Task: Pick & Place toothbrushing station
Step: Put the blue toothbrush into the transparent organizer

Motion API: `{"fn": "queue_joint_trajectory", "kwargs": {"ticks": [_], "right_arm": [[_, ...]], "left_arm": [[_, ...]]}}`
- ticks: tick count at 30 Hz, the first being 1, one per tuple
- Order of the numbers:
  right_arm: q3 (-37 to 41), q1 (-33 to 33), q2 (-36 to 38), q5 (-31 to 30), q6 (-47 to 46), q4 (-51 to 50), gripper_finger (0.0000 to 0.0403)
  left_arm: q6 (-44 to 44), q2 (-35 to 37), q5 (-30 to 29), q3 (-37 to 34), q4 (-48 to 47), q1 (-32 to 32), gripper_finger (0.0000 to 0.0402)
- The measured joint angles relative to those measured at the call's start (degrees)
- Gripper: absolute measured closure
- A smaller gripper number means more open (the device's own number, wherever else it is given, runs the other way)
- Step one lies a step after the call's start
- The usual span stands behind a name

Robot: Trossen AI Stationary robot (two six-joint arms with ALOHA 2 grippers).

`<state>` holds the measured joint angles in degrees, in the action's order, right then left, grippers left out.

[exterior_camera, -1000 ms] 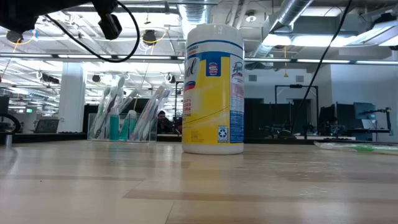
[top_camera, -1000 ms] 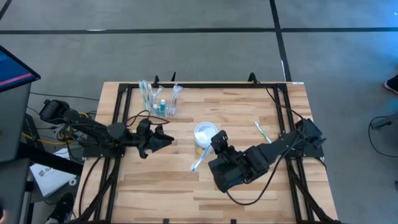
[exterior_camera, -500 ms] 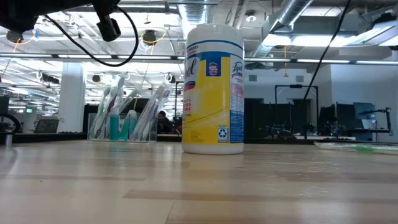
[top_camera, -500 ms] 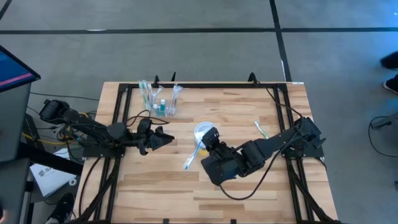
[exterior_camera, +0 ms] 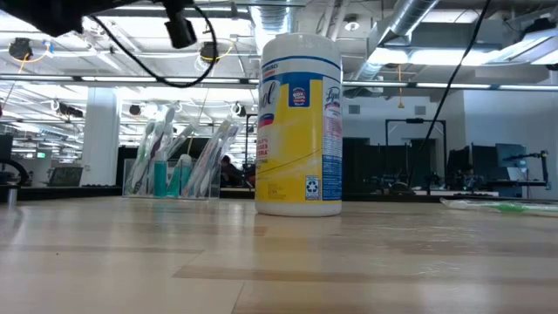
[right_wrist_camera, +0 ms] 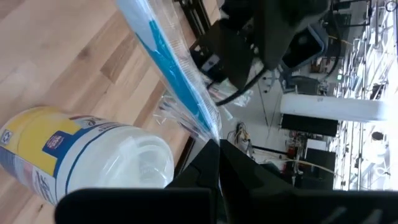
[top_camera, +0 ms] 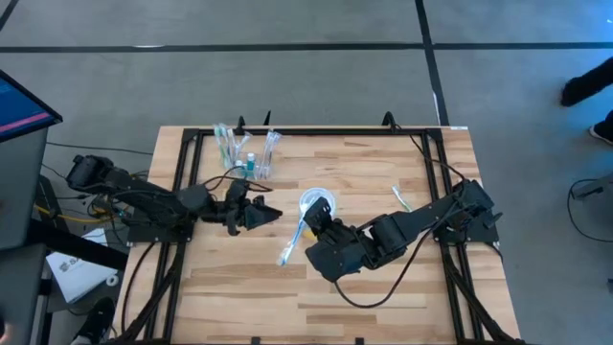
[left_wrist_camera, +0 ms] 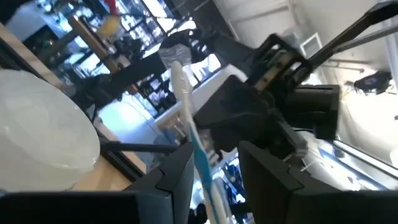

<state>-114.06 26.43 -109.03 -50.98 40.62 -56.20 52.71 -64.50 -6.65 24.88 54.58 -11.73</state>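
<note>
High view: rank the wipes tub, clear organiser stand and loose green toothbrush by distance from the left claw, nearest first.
From the left claw:
1. Round white-topped, yellow-banded wipes tub, mid-table, toward the right arm.
2. Clear plastic organiser stand holding toothbrushes, at the table's far edge.
3. Loose green toothbrush, on the right side.

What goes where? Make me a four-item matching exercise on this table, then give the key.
Things:
1. toothbrushing station
2. blue toothbrush
3. green toothbrush
4. yellow-banded tub

Places or states:
A. lying flat, right side of the table
B. clamped in the right end effector
C. standing by the far edge, left side
D. upright mid-table

Pairs: 1-C, 2-B, 3-A, 4-D
</note>
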Motion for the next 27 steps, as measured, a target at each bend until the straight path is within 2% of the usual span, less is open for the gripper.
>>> {"fn": "queue_joint_trajectory", "kwargs": {"ticks": [9, 16, 21, 27], "right_arm": [[0.0, 0.2, 0.0, 0.0, 0.9, 0.0, 0.0403], [0.0, 0.2, 0.0, 0.0, 1.4, -0.3, 0.0403], [0.0, 0.2, 0.0, 0.0, 1.4, -0.2, 0.0403], [0.0, 0.1, -0.7, -0.1, 2.0, -0.2, 0.0403]], "left_arm": [[6.4, -9.8, 11.7, 6.7, -0.2, 4.5, 0.0279], [6.7, -14.5, 20.1, 12.0, 0.0, 4.8, 0.0279], [6.6, -15.1, 22.9, 13.2, -0.2, 5.2, 0.0279], [7.7, -15.0, 23.5, 13.2, -2.4, 6.9, 0.0279]]}}
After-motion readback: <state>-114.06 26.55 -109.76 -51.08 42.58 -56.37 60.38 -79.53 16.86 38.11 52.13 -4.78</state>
